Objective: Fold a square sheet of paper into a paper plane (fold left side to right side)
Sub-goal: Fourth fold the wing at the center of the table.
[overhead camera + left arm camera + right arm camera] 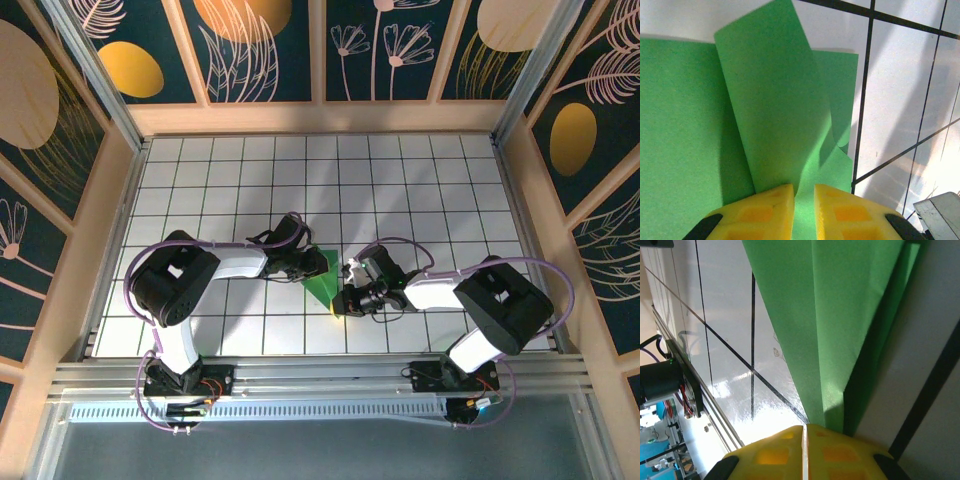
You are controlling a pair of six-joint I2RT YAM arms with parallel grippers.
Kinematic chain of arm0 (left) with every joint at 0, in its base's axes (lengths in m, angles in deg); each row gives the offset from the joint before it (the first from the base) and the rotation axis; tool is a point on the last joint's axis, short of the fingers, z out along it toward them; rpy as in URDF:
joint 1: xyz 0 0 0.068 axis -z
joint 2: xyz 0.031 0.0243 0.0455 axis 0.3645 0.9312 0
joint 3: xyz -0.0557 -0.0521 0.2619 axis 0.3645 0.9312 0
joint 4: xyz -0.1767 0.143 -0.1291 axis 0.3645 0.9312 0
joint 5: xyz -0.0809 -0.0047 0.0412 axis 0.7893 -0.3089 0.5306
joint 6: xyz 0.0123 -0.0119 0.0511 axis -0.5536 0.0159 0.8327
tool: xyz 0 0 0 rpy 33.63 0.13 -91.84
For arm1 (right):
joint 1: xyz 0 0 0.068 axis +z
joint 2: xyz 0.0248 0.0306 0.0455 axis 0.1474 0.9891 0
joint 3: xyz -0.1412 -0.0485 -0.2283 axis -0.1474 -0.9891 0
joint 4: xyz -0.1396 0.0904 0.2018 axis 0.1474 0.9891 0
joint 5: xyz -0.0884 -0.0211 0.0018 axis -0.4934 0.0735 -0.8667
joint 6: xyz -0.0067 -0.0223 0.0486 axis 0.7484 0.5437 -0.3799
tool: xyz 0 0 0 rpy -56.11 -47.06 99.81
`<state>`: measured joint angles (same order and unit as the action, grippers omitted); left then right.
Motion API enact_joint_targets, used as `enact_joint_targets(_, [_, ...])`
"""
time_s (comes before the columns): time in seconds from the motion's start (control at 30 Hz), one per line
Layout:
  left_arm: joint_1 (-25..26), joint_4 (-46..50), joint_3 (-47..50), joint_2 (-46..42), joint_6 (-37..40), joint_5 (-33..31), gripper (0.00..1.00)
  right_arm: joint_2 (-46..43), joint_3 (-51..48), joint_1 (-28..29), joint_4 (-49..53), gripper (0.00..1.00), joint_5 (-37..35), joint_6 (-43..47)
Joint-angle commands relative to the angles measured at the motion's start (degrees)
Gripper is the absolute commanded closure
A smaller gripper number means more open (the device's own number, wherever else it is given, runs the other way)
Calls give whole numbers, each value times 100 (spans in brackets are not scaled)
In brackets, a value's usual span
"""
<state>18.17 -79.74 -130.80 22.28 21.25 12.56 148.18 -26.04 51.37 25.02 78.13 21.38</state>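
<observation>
The sheet of paper [322,280] is lying near the middle of the white gridded surface [420,180], between the two arms, and both are working on it. The left gripper [303,268] is coming at it from the left. Seen from the left wrist, the left gripper [804,202] is pressing on the paper with its fingers slightly apart, and a loose flap [775,100] is rising from the fingers and curling over the flat part beneath. The right gripper [340,305] is sitting at the near, narrow end. Its wrist camera shows the yellow fingers [775,455] closed against each other right at the tapered tip of the paper [840,315], though I cannot tell whether they are pinching that tip or only pressing on it. The paper is already showing layered creases and a pointed outline, so the early folds seem done. The raised flap is not lying flat or creased, so I judge the task to be partway through, with this fold and the final shaping left.
</observation>
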Motion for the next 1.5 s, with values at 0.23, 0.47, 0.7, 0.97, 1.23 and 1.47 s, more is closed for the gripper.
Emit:
enact_joint_targets(0.23, [9, 484, 49, 175, 16, -242, 81, 153, -60, 67, 242, 89, -139, 36])
enact_joint_targets(0.47, [6, 485, 45, 180, 22, -241, 81, 193, -69, 105, 216, 89, -108, 28])
enact_joint_targets(0.7, [8, 495, 43, 183, 17, -251, 81, 176, -92, 129, 179, 89, -59, 6])
enact_joint_targets(0.97, [8, 501, 38, 208, 1, -268, 81, 142, -107, 208, 304, 89, -32, -38])
enact_joint_targets(1.23, [5, 502, 42, 218, -13, -277, 81, 17, -358, 433, 233, 89, -21, -283])
enact_joint_targets(1.47, [9, 484, 60, 215, -16, -277, 81, -304, -489, 474, 430, 90, -47, -351])
